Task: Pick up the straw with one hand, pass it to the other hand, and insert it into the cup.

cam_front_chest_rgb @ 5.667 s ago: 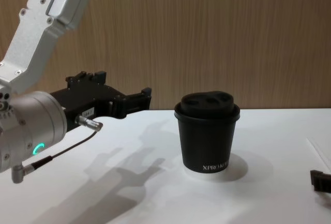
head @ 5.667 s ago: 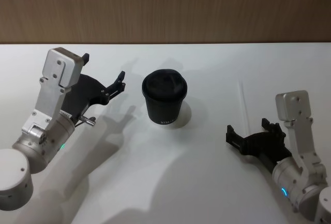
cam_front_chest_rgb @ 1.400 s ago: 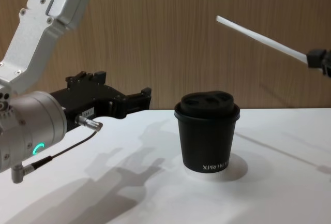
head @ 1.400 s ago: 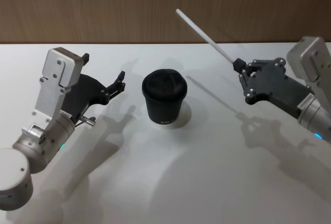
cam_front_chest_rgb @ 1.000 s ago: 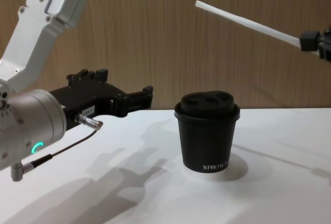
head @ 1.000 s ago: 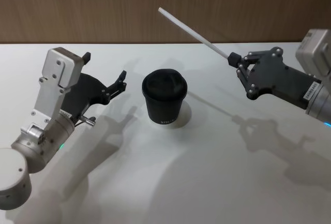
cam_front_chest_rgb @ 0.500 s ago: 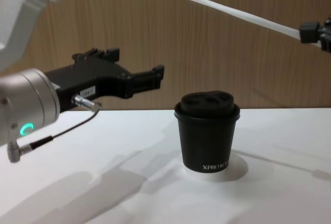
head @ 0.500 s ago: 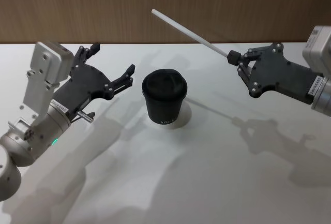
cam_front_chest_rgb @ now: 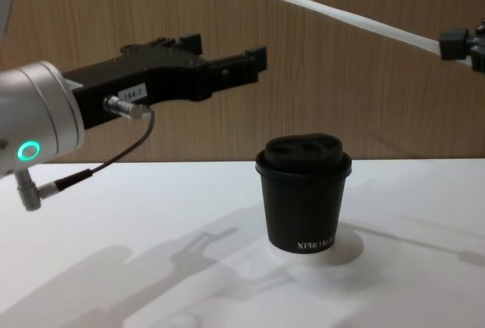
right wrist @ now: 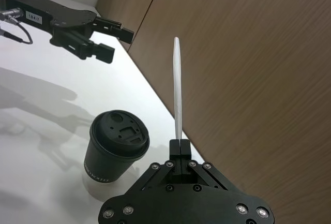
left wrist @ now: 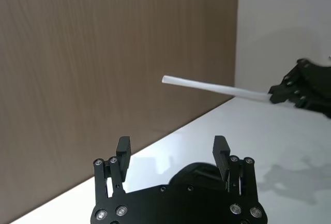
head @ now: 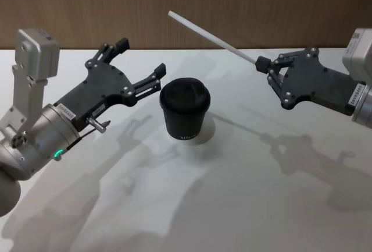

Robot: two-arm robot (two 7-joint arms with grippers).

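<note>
- Head view count: one straw [head: 212, 36], one cup [head: 185, 115], two grippers, one white table [head: 244, 199].
- Straw is in the air and tilted, one end clamped by the right gripper [head: 263, 64]. Its free end points up and toward the robot's left, high over the cup, touching nothing.
- Right gripper is pinched tight on the straw's end and held off the table, to the right of the cup.
- Opposite it, the left gripper [head: 141, 57] has its fingers spread wide with nothing between them. It is lifted off the table left of the cup, tips aimed toward the cup's side.
- Chest view: left gripper sits above the lid [cam_front_chest_rgb: 303, 150] and below the straw's free end, apart from both.
- Cup is upright on the table between the grippers, domed lid on.
- One green ring light [cam_front_chest_rgb: 29, 150] on the left wrist.
- Hidden or cut off:
  - the straw's gripped end is covered by the right fingertips;
  - chest view crops the right gripper at the frame edge;
  - left wrist view hides most of the cup behind the gripper body;
  - the cup's lettering [cam_front_chest_rgb: 313, 245] is only partly readable: "XPRO".
</note>
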